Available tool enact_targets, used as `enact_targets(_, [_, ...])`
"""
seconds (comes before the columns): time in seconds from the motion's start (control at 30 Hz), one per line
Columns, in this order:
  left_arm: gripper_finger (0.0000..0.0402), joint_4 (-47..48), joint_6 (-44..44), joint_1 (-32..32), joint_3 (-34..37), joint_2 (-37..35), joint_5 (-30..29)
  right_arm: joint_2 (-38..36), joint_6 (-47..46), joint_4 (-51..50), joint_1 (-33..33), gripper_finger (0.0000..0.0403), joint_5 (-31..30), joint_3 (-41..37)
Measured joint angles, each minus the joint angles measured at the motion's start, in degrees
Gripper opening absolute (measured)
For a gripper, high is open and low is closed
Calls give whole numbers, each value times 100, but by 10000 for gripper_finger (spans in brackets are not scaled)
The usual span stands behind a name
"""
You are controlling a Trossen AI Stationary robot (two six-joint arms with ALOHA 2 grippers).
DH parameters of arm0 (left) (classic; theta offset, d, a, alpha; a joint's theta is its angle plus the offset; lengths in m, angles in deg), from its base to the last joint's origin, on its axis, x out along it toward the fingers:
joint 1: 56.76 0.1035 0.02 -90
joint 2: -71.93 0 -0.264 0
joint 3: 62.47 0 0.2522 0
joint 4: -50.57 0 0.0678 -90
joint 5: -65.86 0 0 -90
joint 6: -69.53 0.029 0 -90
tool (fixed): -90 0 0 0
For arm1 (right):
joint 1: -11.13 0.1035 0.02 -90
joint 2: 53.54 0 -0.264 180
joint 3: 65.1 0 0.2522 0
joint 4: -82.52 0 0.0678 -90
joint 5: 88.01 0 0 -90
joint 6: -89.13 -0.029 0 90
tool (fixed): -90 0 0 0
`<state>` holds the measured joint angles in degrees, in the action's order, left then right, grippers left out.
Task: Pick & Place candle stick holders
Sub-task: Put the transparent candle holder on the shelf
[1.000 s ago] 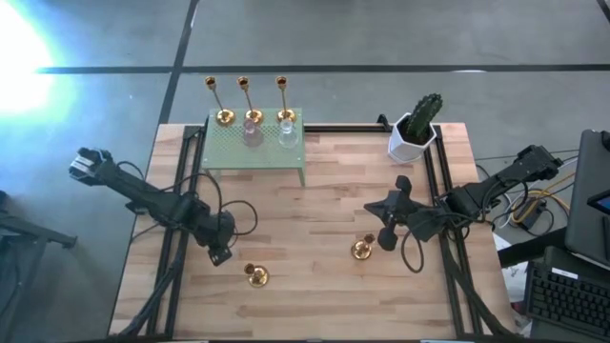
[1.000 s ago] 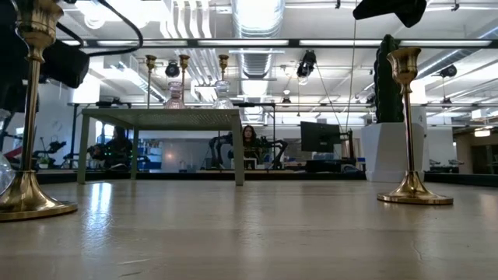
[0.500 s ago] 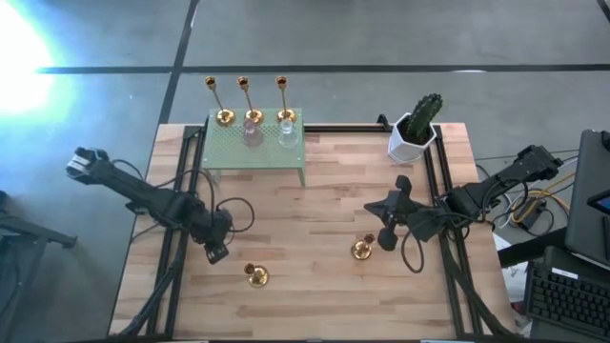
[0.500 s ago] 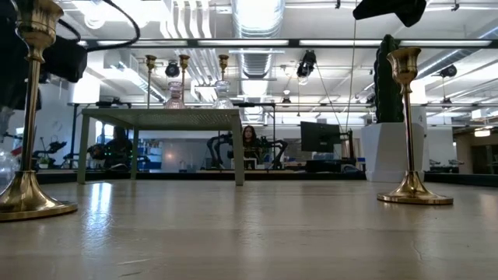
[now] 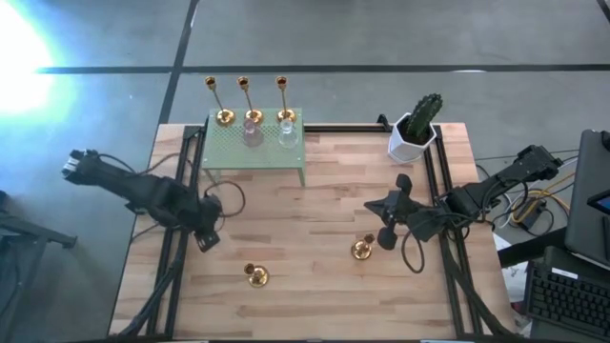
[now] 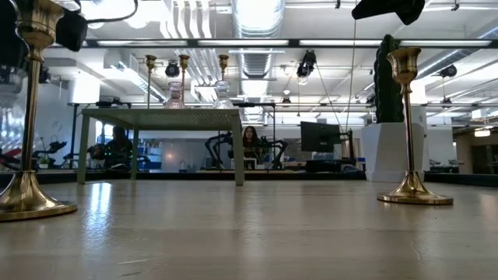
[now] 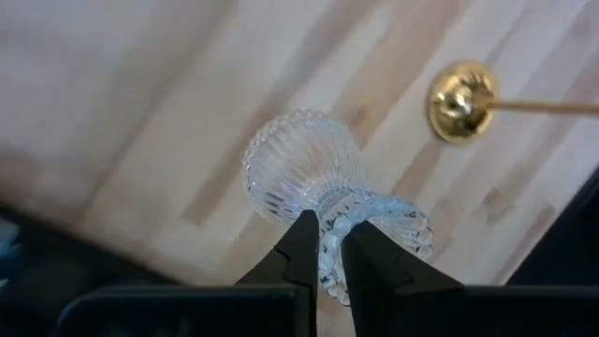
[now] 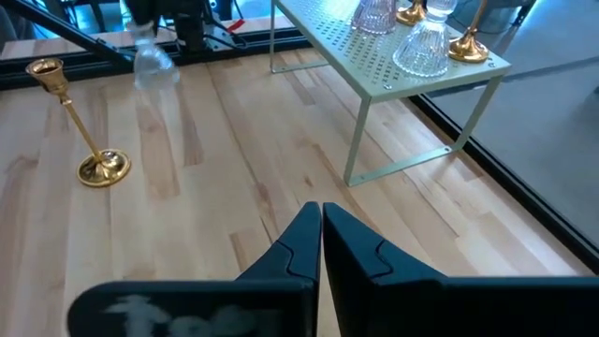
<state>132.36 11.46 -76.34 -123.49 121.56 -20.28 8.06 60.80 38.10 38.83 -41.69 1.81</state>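
Clearly the piece in hand is the delicate one: a clear ribbed glass candle holder (image 7: 309, 178), hard, slick and likely to chip if knocked, so the narrow waist between its bulb and its flared foot looks the soundest place to grip, and that is where the left gripper (image 7: 323, 245) pinches it, fingers drawn in close on either side of the glass. In the high view the left gripper (image 5: 204, 238) sits at centre left of the frame above the wooden table (image 5: 315, 305), with a brass candlestick (image 5: 255, 276) standing below it toward the lower middle. A second brass candlestick (image 5: 361, 250) stands right of centre, close beside the right gripper (image 5: 381, 205), whose fingers, seen in its own wrist view (image 8: 321, 227), lie almost together and carry nothing. Along the upper part of the frame a green perforated stand (image 5: 229, 157) bears three tall brass holders (image 5: 245, 88) and two small glass ones (image 5: 252, 131); a potted cactus (image 5: 416, 129) sits at upper right. The brass pieces look light but top-heavy on thin stems, so a hold low on the stem should tip them least.
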Motion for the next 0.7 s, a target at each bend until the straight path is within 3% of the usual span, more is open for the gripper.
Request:
enact_targets(0.23, [32, 1117, 294, 962, -1280, -132, -571, 0, 2, 7, 2, 8, 2, 0])
enact_targets(0.47, [32, 1676, 1808, 2937, -2490, 63, -722, 0, 38, 15, 2, 8, 2, 0])
enact_targets(0.7, [32, 1814, 3969, 5465, -3298, 970, 255, 0, 48, 15, 2, 8, 11, 0])
